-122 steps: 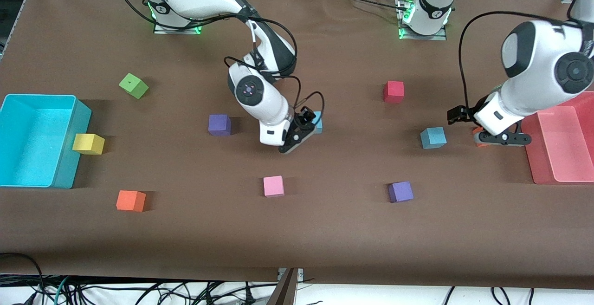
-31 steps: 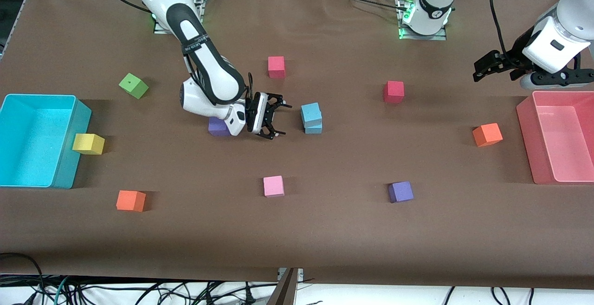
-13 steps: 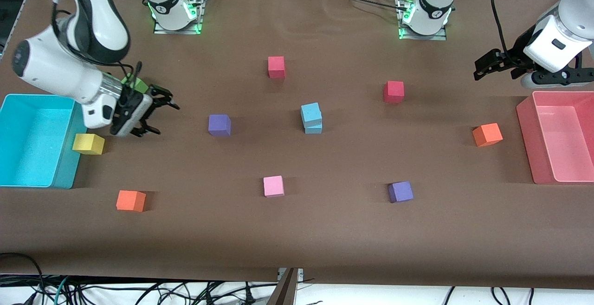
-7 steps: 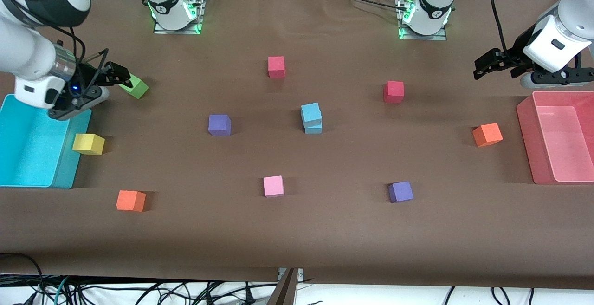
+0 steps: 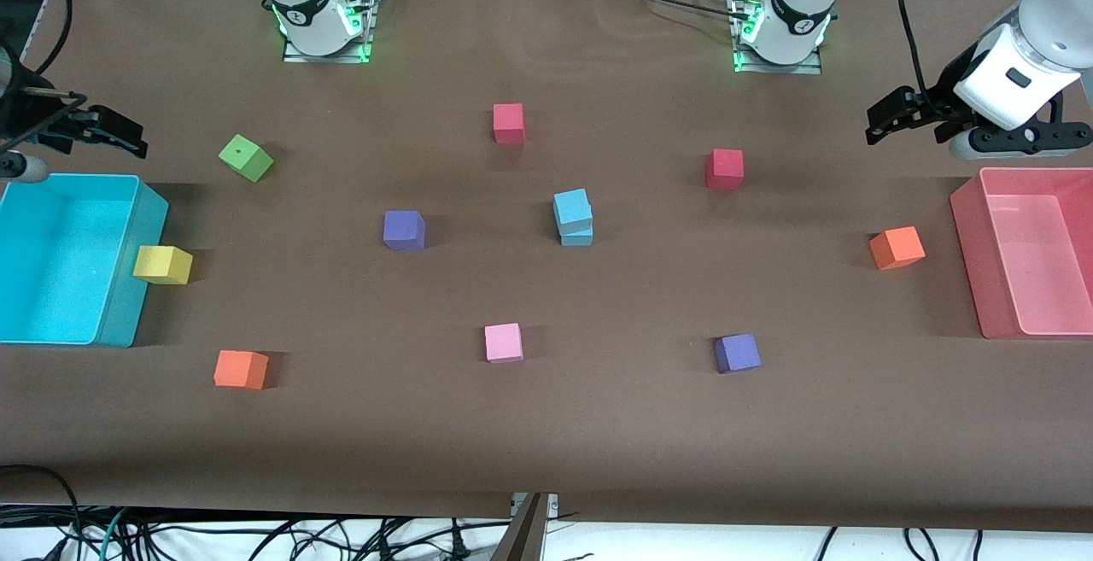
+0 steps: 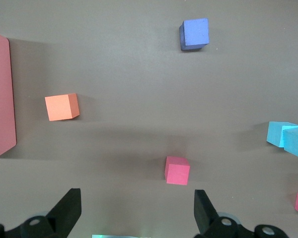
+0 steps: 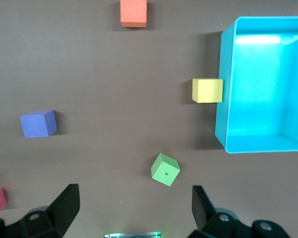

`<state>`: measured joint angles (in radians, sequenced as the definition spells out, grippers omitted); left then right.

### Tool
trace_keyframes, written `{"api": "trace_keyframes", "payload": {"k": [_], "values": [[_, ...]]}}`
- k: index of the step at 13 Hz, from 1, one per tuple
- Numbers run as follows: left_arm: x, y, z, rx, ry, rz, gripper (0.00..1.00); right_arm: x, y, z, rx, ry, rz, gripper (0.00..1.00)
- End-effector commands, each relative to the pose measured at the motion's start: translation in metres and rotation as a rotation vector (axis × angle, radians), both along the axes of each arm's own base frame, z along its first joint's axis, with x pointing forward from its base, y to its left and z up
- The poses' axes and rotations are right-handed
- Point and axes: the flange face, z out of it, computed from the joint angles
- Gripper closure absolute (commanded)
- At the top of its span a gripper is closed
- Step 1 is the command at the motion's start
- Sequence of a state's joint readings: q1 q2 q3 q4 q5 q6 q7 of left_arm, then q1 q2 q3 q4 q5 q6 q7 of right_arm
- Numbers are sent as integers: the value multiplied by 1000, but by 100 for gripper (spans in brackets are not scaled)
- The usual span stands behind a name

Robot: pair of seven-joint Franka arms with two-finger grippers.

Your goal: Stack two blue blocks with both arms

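Observation:
The two blue blocks [image 5: 574, 218] stand stacked in the middle of the table, the upper one slightly skewed on the lower one. They also show at the edge of the left wrist view [image 6: 289, 139]. No gripper touches them. My right gripper [image 5: 115, 131] is open and empty, up over the right arm's end of the table by the cyan bin [image 5: 150, 202]; its jaws stand wide apart in the right wrist view [image 7: 134, 213]. My left gripper [image 5: 886, 119] is open and empty, up by the pink bin [image 5: 967, 228], and waits [image 6: 136, 218].
Loose cubes lie around the stack: green [image 5: 246, 157], yellow [image 5: 162, 264] against the cyan bin, two orange [image 5: 241, 369] [image 5: 897, 248], two purple [image 5: 404, 230] [image 5: 737, 353], pink [image 5: 504, 342], two red [image 5: 508, 123] [image 5: 724, 169].
My right gripper has drawn away from the stack to the right arm's end of the table, open and empty. The stack is new: one blue block stood apart before. The left arm has risen.

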<state>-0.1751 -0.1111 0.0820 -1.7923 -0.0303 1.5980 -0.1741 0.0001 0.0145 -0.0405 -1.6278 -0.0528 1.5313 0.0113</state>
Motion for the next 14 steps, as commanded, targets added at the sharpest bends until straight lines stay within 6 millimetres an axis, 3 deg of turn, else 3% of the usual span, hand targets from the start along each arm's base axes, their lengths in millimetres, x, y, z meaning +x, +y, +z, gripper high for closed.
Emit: {"api": "trace_keyframes", "payload": {"k": [1,5,14], "values": [[7,-6,-6,90,14,-12,0,2,-6,3,45,14,-40,0],[7,-13,-7,95,15,-3,0,4,5,8,47,-10,-44,0],[7,-7,-5,83,17,15,0,14,7,5,35,-52,-35,0]]}}
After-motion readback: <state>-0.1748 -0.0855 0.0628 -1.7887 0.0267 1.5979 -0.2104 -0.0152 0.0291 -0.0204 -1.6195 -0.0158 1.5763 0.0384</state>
